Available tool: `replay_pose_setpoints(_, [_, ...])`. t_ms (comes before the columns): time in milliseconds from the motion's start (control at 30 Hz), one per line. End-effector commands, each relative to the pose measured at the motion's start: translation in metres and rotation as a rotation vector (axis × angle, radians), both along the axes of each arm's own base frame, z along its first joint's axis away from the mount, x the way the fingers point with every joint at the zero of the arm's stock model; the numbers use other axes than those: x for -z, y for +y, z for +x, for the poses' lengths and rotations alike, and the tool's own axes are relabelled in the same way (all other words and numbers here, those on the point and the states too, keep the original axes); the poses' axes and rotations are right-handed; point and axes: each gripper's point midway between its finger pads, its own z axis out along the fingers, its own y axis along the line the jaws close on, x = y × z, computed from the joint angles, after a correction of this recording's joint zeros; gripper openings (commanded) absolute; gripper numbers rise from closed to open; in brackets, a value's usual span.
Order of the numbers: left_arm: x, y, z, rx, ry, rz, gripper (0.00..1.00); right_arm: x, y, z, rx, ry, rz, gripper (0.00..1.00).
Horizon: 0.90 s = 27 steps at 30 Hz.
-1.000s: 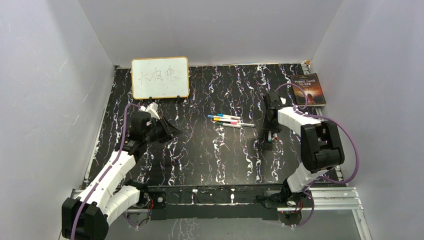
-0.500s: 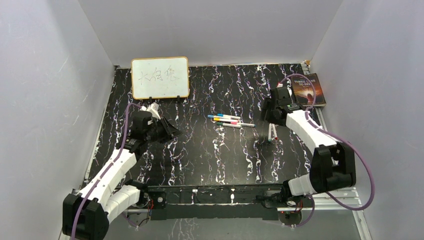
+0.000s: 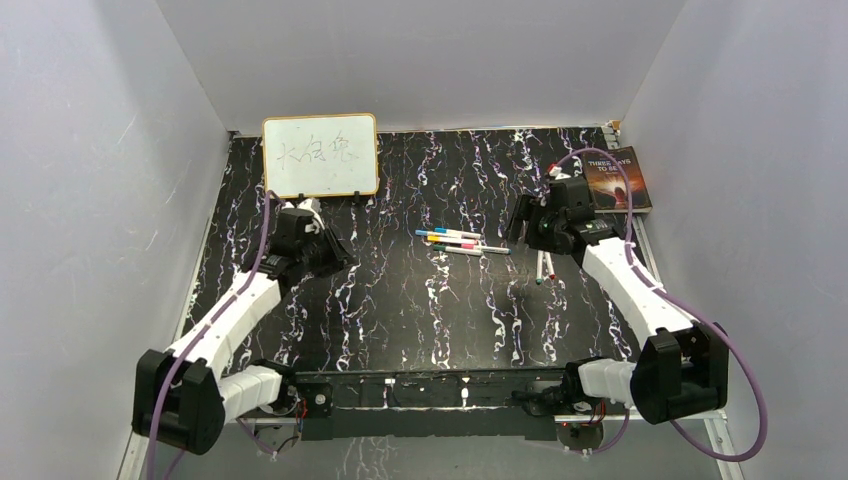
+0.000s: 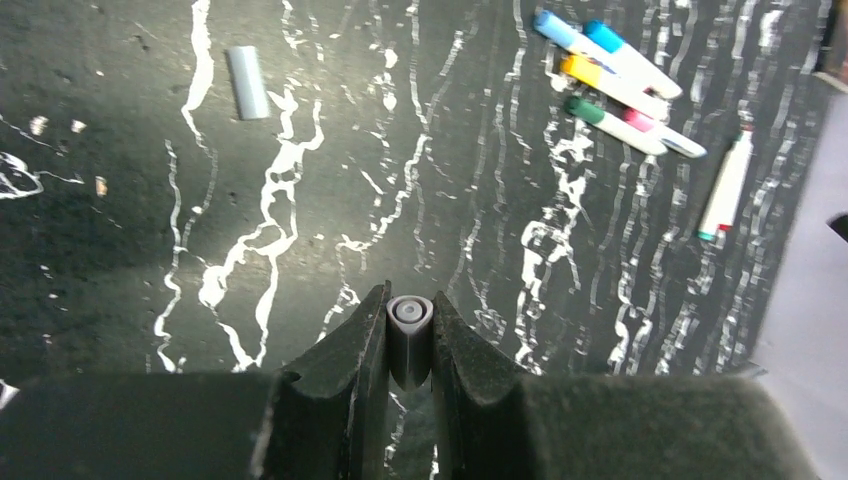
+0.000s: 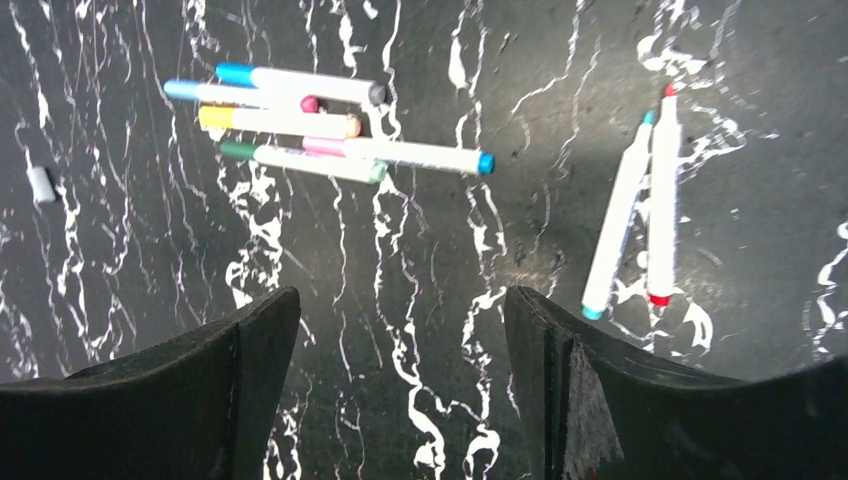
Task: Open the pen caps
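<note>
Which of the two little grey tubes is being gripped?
The grey tube clamped in the left pincer; the other grey tube lies loose on the table, touched by nothing.

Pens flat: one cluster, two apart

Black surface veined with white; white pens ended in blue, yellow, green, pink, red; grey cap; whiteboard white, tan-framed.
</note>
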Motion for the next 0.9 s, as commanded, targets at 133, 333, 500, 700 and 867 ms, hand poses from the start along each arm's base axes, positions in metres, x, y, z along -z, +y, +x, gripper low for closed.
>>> replay_pose_setpoints(133, [0.026,0.019,0.024,-0.011,0.057,0.161,0.03,-0.008,0.034,-0.013,-0.089,-0.042,0.095,0.74])
replay_pose_setpoints(333, [0.041,0.019,0.043,-0.011,0.114,0.209,0.04,-0.003,0.05,-0.021,-0.121,-0.031,0.113,0.74])
replay_pose_setpoints(500, [0.048,0.015,0.054,-0.005,0.119,0.207,0.09,0.001,0.058,-0.025,-0.139,-0.024,0.118,0.74])
replay_pose_setpoints(700, [0.061,0.015,0.062,-0.008,0.137,0.224,0.1,0.006,0.066,-0.031,-0.152,-0.013,0.127,0.74])
replay_pose_setpoints(867, [0.066,0.012,0.071,-0.008,0.148,0.219,0.11,0.008,0.069,-0.034,-0.16,-0.006,0.131,0.74])
